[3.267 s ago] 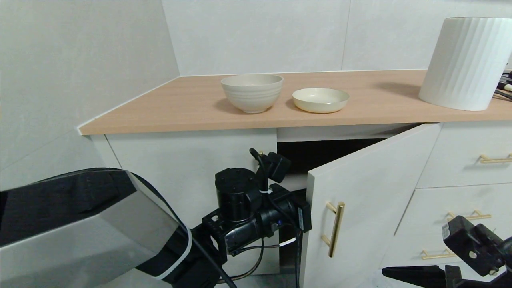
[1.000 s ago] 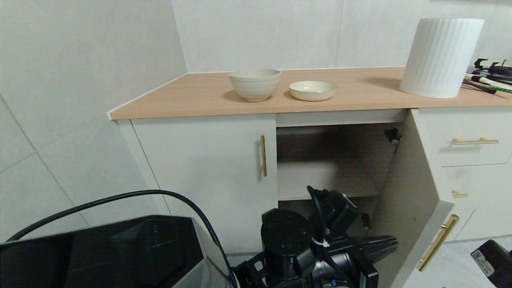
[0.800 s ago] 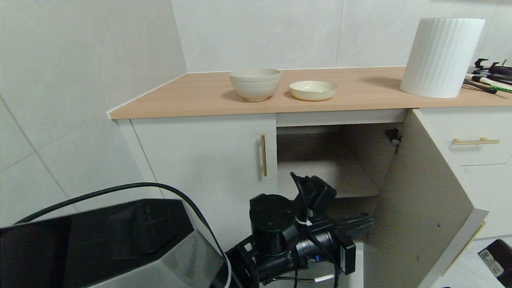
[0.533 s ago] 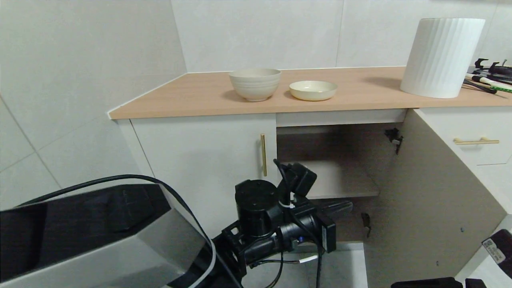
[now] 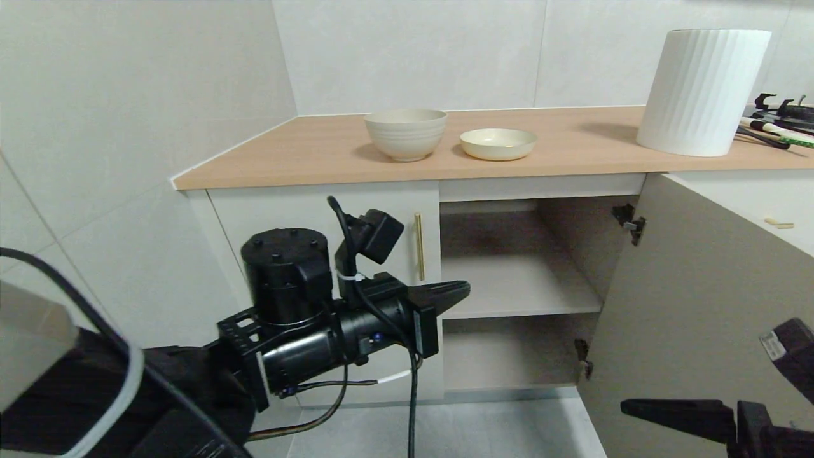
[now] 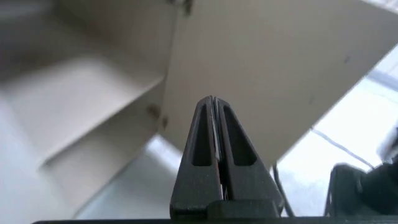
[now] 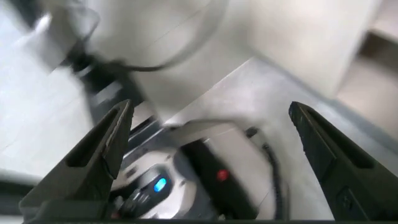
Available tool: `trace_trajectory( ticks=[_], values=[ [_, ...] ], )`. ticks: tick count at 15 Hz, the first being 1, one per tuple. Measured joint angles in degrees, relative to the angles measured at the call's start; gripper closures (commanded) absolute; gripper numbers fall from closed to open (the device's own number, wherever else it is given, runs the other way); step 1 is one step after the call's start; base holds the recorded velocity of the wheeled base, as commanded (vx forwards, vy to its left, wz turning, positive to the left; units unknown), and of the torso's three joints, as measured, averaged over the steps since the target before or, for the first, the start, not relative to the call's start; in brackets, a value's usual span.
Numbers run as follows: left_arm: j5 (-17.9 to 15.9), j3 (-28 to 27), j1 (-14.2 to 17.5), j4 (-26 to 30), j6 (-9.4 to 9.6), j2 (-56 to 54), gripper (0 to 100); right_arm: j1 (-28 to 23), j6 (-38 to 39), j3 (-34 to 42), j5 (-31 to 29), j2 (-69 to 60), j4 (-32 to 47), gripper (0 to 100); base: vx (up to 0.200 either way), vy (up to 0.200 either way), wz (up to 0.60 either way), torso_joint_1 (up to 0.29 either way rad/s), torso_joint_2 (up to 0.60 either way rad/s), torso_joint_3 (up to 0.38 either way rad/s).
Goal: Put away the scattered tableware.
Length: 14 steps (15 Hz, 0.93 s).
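A beige ribbed bowl point(image 5: 406, 133) and a shallow cream dish point(image 5: 498, 144) stand side by side on the wooden countertop point(image 5: 305, 159). My left gripper point(image 5: 461, 291) is shut and holds nothing. It hovers in front of the open cabinet, level with the inner shelf point(image 5: 515, 286). The left wrist view shows its two fingers pressed together point(image 6: 212, 102), pointing at the inside of the open door. My right gripper point(image 5: 629, 407) is low at the right, near the floor by the open door. In the right wrist view its fingers stand wide apart point(image 7: 210, 109).
The right cabinet door point(image 5: 687, 305) is swung wide open toward me. The left door with its gold handle point(image 5: 418, 247) is closed. A tall white ribbed container point(image 5: 706, 89) and some utensils point(image 5: 776, 121) stand on the counter's right end. Tiled walls close the left and back.
The cabinet door has swung from ajar to fully open. My left arm has drawn back from the door, rising and moving left. The head camera pulled back earlier on.
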Motion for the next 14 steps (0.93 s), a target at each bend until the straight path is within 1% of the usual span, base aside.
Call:
trace_trajectory(
  ticks=[2, 4, 5, 7, 9, 12, 14],
  values=[
    [0.1, 3.7, 2.3, 3.8, 1.4, -5.9, 100, -3.7, 0.0, -3.1, -1.2, 2.5, 0.0, 0, 0.0, 0.0, 0.0, 0.0, 0.0, 0.0],
    [0.3, 7.0, 4.7, 5.6, 1.8, -10.1, 100, -6.8, 0.0, -6.9, -0.9, 5.6, 0.0, 0, 0.0, 0.0, 0.0, 0.0, 0.0, 0.0],
    [0.9, 8.2, 5.7, 5.7, 1.84, -11.7, 0, -7.7, -0.1, -9.0, -0.8, 7.7, 0.1, 0, 0.0, 0.0, 0.0, 0.0, 0.0, 0.0],
    [1.9, 9.9, 7.5, 5.7, 1.91, -13.8, 0, -9.2, -0.1, -13.5, -0.8, 12.2, 0.2, 0, 0.0, 0.0, 0.0, 0.0, 0.0, 0.0],
    [2.1, 10.3, 9.6, 5.3, 1.93, -15.1, 0, -11.0, -0.2, -20.2, -0.8, 16.9, 1.9, 0, 0.0, 0.0, 0.0, 0.0, 0.0, 0.0],
    [1.9, 10.3, 12.5, 5.3, 1.78, -17.3, 0, -13.0, 0.0, -32.2, -1.1, 22.1, 13.0, 0, 0.0, 0.0, 0.0, 0.0, 0.0, 0.0],
    [1.9, 9.7, 13.3, 5.2, 1.69, -18.1, 0, -14.2, 0.2, -35.1, -1.8, 24.3, 15.2, 0, 0.0, 0.0, 0.0, 0.0, 0.0, 0.0]
  ],
)
